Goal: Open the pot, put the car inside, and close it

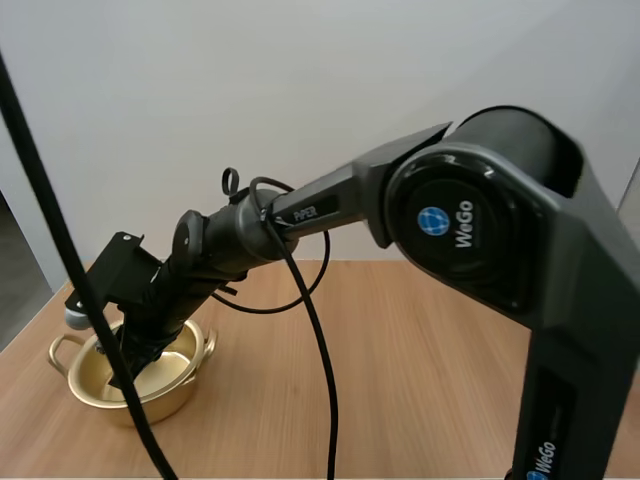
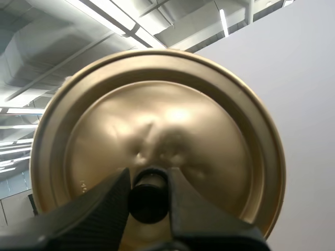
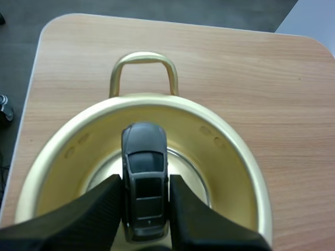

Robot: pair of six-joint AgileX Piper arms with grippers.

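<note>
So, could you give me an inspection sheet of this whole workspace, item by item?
surface: wooden table, with the pot standing on it.
job's things: gold pot open; lid held up away from it; black car held over the pot's mouth.
clutter: nothing seen.
tools: left tool shut on the lid's knob; right tool shut on the car.
cables: nothing seen lying on the table.
surroundings: plain pale wall behind the table.

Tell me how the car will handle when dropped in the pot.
The car looks hard and glossy, so it probably stays stiff but could slip in the right gripper. It seems small beside the pot, so likely light. Released, it may roll, though the pot's sloping wall should contain it.
</note>
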